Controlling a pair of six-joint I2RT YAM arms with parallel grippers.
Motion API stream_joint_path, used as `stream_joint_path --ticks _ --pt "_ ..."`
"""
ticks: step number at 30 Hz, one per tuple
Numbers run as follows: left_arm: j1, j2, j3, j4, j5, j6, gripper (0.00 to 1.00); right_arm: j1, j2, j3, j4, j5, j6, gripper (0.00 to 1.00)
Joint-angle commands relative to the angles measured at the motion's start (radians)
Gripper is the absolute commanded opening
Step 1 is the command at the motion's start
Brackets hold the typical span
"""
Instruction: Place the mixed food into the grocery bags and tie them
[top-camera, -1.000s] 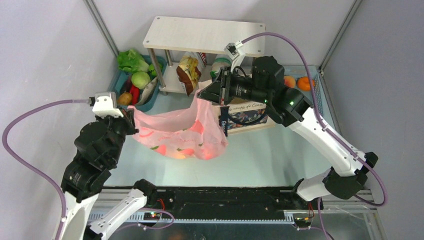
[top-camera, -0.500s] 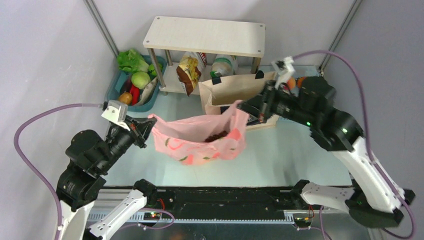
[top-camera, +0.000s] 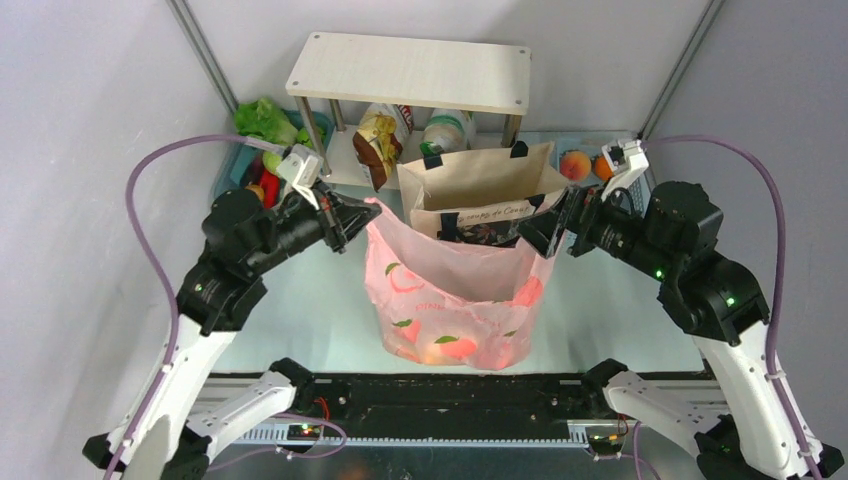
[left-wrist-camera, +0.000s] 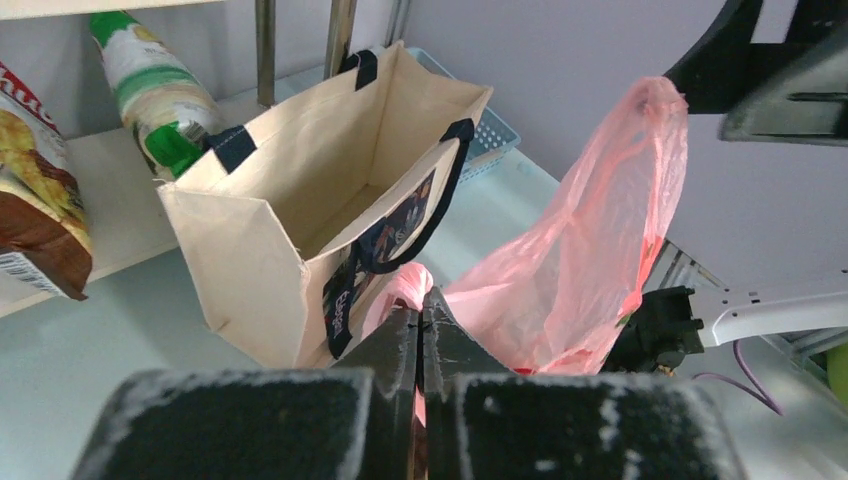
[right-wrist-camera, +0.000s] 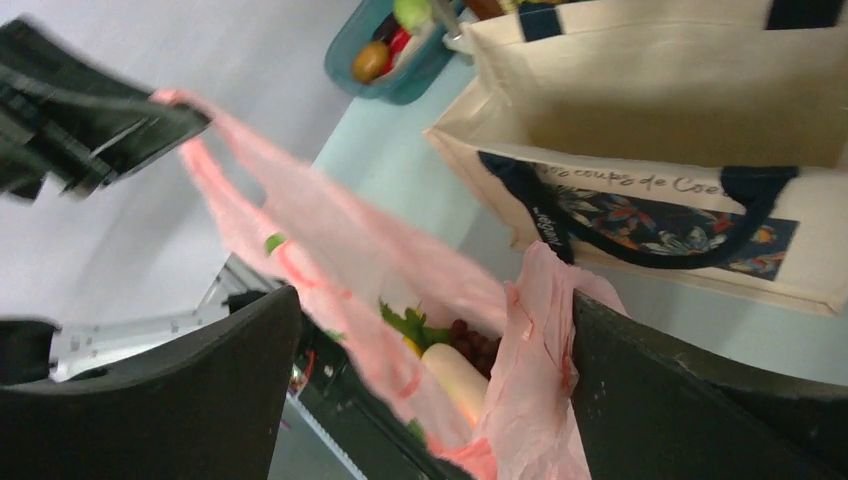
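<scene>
The plastic bag (top-camera: 450, 300) is sitting between my left arm (top-camera: 250, 240) and right arm (top-camera: 690, 250), just before the tote (top-camera: 480, 180), which is standing before the shelf (top-camera: 410, 70). A radish (right-wrist-camera: 455, 375) and grapes (right-wrist-camera: 478, 345) are lying in the bag.

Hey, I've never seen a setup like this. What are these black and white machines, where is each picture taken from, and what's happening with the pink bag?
These are two robot arms bolted at the near edge of a table. The wide picture looks down from above. The other two come from a camera on each wrist. The left gripper is pinched shut on one handle of the pink plastic bag, holding it up. Inside the bag are a white radish and grapes. The right gripper is open, with the other handle between its fingers. Behind the bag are a canvas tote, a shelf with a crisp packet, and a vegetable basket.
</scene>
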Motion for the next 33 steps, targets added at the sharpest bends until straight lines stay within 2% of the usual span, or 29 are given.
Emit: stream_joint_path --ticks 1,4,9,12,14,17,18,20,22,23,25,27,29,33 --pt "-0.026 0.000 -0.055 0.177 0.022 -0.017 0.00 0.015 -0.042 0.016 0.071 -0.187 -0.118 0.99" --pt "-0.033 -0.029 -0.112 0.237 0.037 0.019 0.00 0.121 0.012 0.081 0.067 -0.176 -0.158 0.99" --pt "-0.031 -0.118 -0.213 0.304 0.032 0.049 0.00 0.359 0.133 0.219 0.032 0.180 -0.280 0.99" --pt "-0.025 -0.167 -0.251 0.324 0.029 0.067 0.00 0.433 0.210 0.271 0.071 0.264 -0.348 0.99" --pt "-0.021 -0.231 -0.282 0.344 -0.003 0.085 0.00 0.478 0.250 0.268 0.125 0.324 -0.402 0.98" --pt "-0.011 -0.283 -0.349 0.416 -0.018 0.083 0.00 0.580 0.269 0.147 0.366 0.493 -0.509 0.91" --pt "-0.008 -0.299 -0.366 0.425 -0.011 0.080 0.00 0.602 0.270 0.122 0.492 0.555 -0.593 0.93" --pt "0.000 -0.309 -0.377 0.444 -0.001 0.071 0.00 0.655 0.285 0.095 0.593 0.651 -0.691 0.96" --pt "0.012 -0.306 -0.377 0.450 0.014 0.066 0.00 0.664 0.316 0.149 0.571 0.691 -0.712 0.96" --pt "0.016 -0.304 -0.376 0.451 0.021 0.061 0.00 0.658 0.331 0.195 0.549 0.675 -0.708 0.96" --pt "0.031 -0.303 -0.374 0.452 0.038 0.050 0.00 0.640 0.349 0.250 0.472 0.540 -0.691 0.97" --pt "0.046 -0.307 -0.374 0.456 0.049 0.042 0.00 0.630 0.370 0.276 0.416 0.313 -0.684 0.99" --pt "0.061 -0.312 -0.377 0.460 0.058 0.037 0.00 0.632 0.402 0.296 0.376 0.223 -0.684 0.99" --pt "0.074 -0.329 -0.389 0.467 0.063 0.037 0.00 0.636 0.472 0.311 0.310 0.177 -0.687 0.99"
